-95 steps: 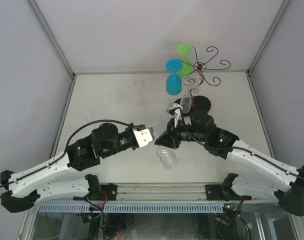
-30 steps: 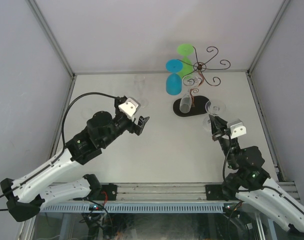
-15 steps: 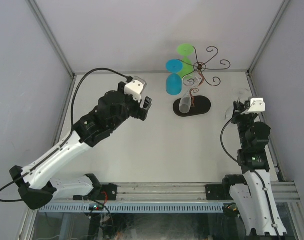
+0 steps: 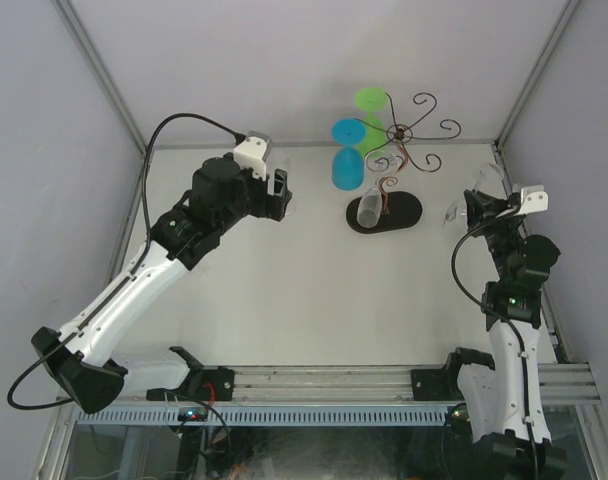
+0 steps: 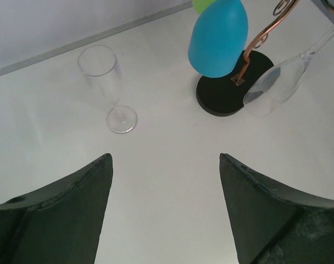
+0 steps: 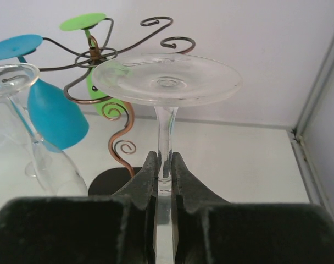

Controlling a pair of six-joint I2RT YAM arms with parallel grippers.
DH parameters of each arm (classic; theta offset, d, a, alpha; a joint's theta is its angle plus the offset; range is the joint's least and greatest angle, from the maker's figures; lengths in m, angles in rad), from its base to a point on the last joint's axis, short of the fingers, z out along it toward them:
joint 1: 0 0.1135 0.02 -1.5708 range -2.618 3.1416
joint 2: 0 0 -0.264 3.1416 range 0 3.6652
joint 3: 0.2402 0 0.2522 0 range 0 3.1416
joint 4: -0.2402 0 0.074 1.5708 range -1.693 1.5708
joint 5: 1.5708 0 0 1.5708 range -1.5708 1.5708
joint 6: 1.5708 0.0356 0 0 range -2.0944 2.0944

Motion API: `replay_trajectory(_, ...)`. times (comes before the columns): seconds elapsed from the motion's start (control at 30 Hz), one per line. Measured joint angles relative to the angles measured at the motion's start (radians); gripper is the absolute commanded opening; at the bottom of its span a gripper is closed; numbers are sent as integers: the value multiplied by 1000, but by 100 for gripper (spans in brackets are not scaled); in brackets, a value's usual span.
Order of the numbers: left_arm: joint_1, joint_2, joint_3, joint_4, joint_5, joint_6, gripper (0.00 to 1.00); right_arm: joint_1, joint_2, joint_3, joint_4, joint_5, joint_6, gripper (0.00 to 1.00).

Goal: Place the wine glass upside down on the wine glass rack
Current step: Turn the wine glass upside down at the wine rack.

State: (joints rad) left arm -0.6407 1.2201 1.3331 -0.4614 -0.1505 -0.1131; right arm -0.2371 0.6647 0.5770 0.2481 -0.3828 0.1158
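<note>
Currently, right wrist view: right gripper pinched narrow on stem of wine glass, centre frame. Foot up, bowl down out of sight, long axis vertical. Rack upper left, apart from glass. Risk: foot clips blue glass or misses rack arm; thin stem could slip in pinch. Left wrist view: left gripper wide, empty. Top view: wine glass at right edge, rack top centre.
</note>
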Motion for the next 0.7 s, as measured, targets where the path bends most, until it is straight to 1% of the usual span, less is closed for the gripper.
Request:
replay_trajectory(0.13, 0, -2, -11, 24, 2, -1, 81, -54, 74, 0, 96, -119, 52, 0)
replay_trajectory(0.3, 3, -4, -38, 37, 1, -1, 81, -109, 163, 0, 168, -242, 103, 0)
replay_trajectory(0.4, 4, -4, -54, 39, 1, -1, 81, -121, 191, 0, 203, -287, 118, 0)
replay_trajectory(0.53, 12, -7, -69, 42, 6, -5, 80, -130, 238, 0, 294, -352, 143, 0)
replay_trajectory(0.7, 32, -11, -76, 50, 23, -11, 80, -134, 335, 0, 458, -426, 191, 0)
